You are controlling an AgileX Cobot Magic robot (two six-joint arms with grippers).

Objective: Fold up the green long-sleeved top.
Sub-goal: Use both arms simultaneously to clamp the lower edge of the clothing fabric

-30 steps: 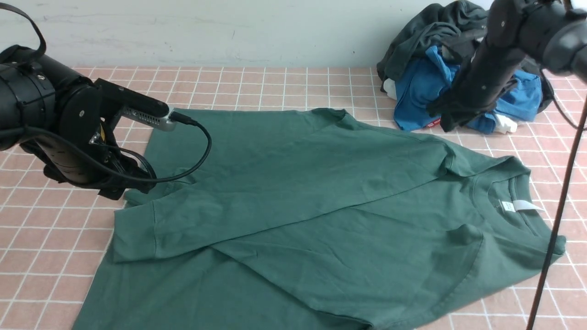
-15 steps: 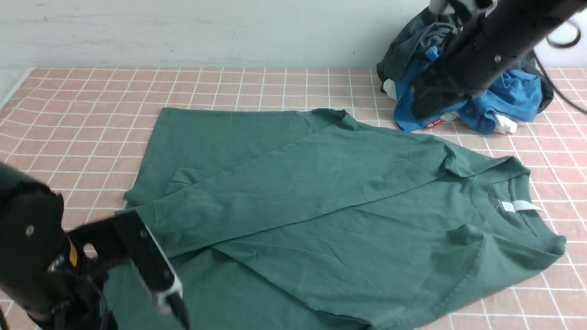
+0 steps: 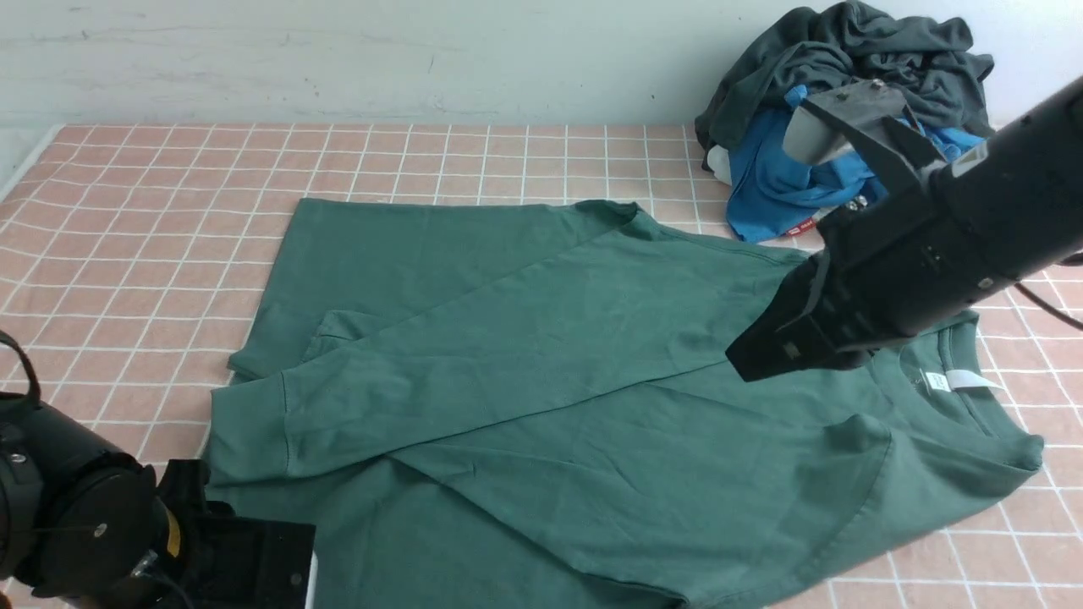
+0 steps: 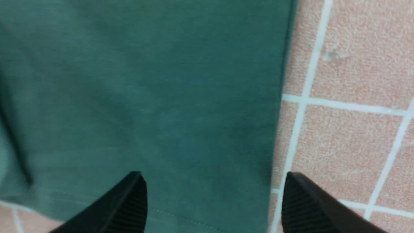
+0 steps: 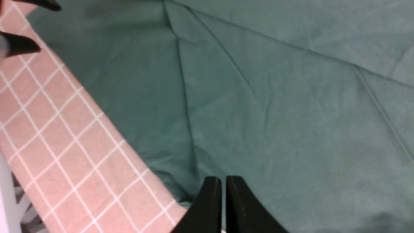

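The green long-sleeved top [image 3: 541,364] lies flat on the pink checked table [image 3: 169,169], neck and white label [image 3: 964,378] to the right, both sleeves folded across the body. My left arm [image 3: 85,524] is at the near left corner. Its gripper [image 4: 213,176] stands open just above the top's [image 4: 145,97] hem corner, one finger over cloth, the other over the table. My right gripper [image 3: 749,364] hovers above the shoulder area, shut and empty. In the right wrist view its fingertips [image 5: 223,179] sit together over the top [image 5: 258,97] near its edge.
A pile of clothes sits at the back right against the wall: a dark charcoal garment [image 3: 846,51] on top of a bright blue one [image 3: 778,186]. The table's near edge [image 5: 13,181] shows in the right wrist view.
My left arm has swung from the top's far left side down to its near left corner. My right arm has come from the clothes pile up and over the shoulder, and its gripper has shut.
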